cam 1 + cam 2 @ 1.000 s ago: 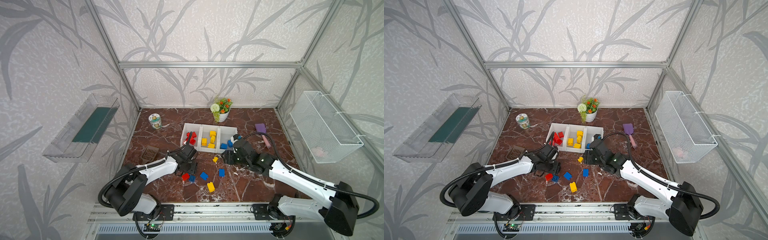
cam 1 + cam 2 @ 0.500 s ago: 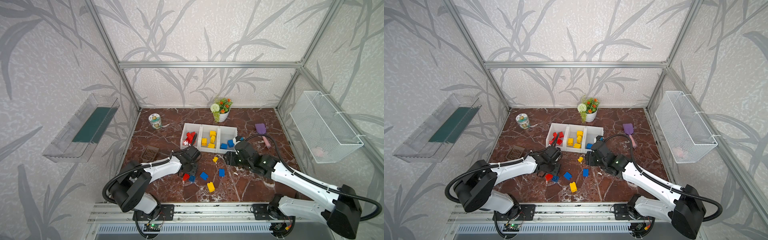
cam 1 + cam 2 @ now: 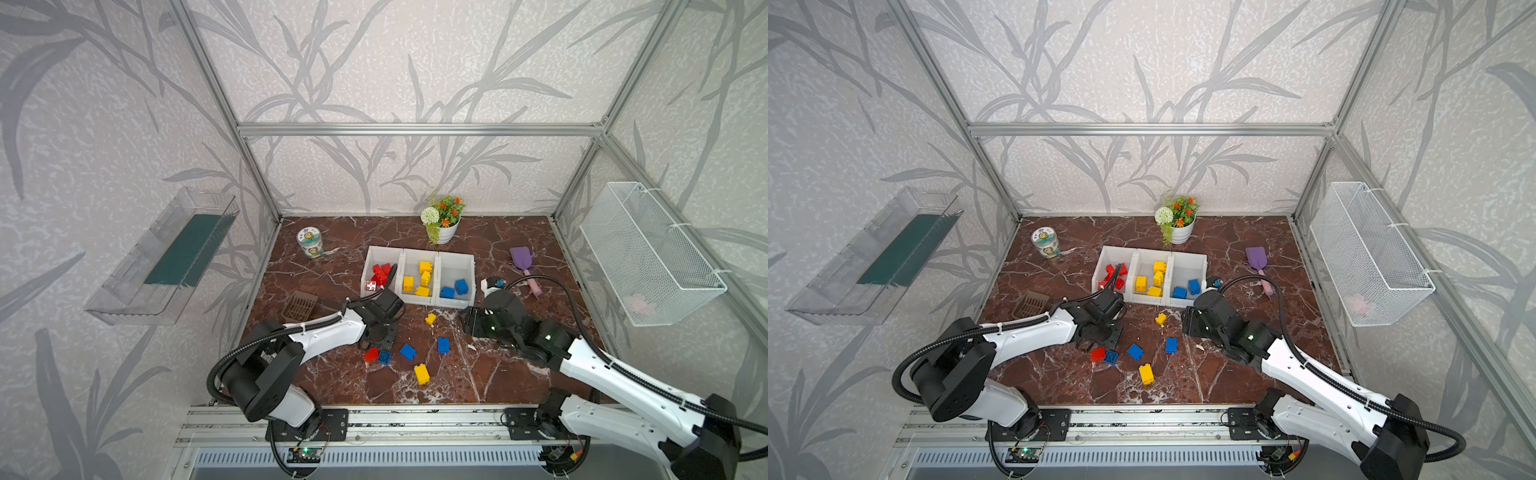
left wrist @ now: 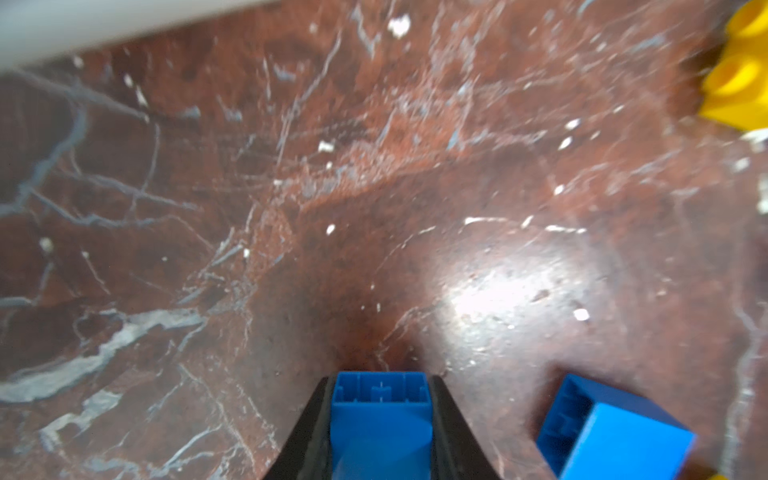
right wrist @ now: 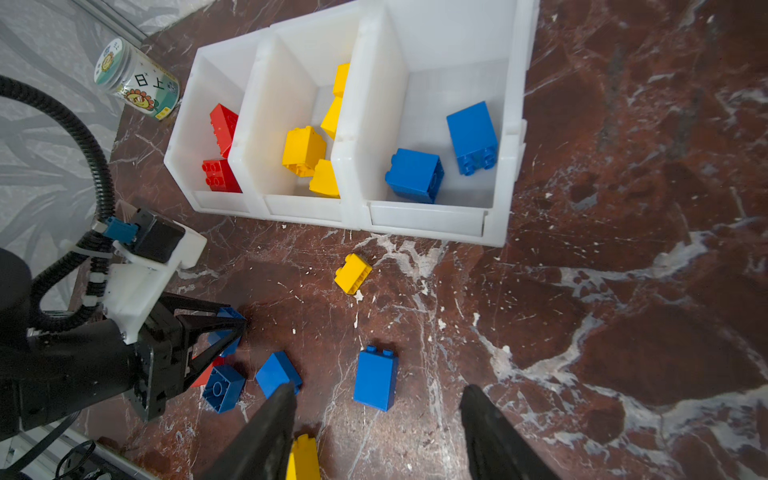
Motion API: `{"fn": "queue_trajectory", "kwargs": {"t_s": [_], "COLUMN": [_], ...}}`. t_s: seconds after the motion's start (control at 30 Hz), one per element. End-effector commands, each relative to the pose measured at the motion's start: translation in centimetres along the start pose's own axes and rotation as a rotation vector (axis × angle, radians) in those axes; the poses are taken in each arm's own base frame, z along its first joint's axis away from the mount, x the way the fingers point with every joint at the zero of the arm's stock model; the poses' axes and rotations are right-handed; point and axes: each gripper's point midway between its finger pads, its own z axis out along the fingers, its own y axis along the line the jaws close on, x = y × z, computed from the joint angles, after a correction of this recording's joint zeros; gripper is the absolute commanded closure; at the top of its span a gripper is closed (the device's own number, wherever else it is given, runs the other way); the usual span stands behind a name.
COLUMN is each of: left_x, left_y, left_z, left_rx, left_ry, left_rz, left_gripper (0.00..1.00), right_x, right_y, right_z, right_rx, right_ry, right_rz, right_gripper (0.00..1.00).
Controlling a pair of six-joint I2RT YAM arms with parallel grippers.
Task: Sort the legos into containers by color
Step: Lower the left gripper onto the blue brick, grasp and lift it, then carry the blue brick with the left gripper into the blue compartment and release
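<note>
Legos [image 3: 407,351], small studded bricks in red, yellow and blue, lie partly loose on the table [image 3: 498,374]. Nearest is a yellow brick [image 3: 421,373], then 1 red and 3 blue in a rough row. The left gripper [image 4: 380,386] is clamped on a blue brick [image 4: 380,409] close by the red brick [image 3: 370,354]. The right gripper [image 5: 376,395] hangs with its jaws apart and empty. Farther off lies a second yellow brick [image 3: 430,319]. Farthest, 3 white bins [image 3: 453,302] hold red at the left, yellow in the middle and blue at the right.

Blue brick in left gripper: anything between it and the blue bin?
A loose yellow brick lies on the table along that line. The right gripper, open, hangs before the blue bin, close beside the path.
</note>
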Motion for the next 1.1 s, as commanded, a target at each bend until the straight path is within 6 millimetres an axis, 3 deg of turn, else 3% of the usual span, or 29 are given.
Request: {"fn": "queue_trajectory", "kwargs": {"t_s": [0.0,0.23,0.37,0.63,0.93,1.07], "left_x": [-3.2,-11.9,-15.7,-19.5,-22.9,-24.2], "left_y": [-1.2,-5.5,-8.5,-13.5,-15.7,-16.3], "left_z": [-1.7,-5.7,-6.1,-3.9,-0.9,0.0], "left_rx": [0.025,0.089,0.126,0.18,0.191,0.194], "left_ry": [-0.062,-0.198,-0.227,-0.225,-0.24,-0.254], "left_rz": [0.013,0.069,0.116,0.171,0.146,0.131], "left_gripper": [0.71,0.71,0.71,0.71,0.71,0.61], "right_x": [-0.2,0.1,0.6,1.4,3.0,3.3], "right_y": [-2.1,-4.1,-4.6,-5.1,-5.4,-5.7], "right_z": [-1.4,-3.5,-4.0,-5.0,-5.3,-5.8], "right_rx": [0.064,0.099,0.101,0.092,0.087,0.093], "right_ry": [-0.043,-0.06,-0.049,-0.025,0.052,0.067], "right_rz": [-0.021,-0.092,-0.111,-0.116,-0.12,-0.121], "right_gripper": [0.36,0.35,0.34,0.35,0.35,0.35]}}
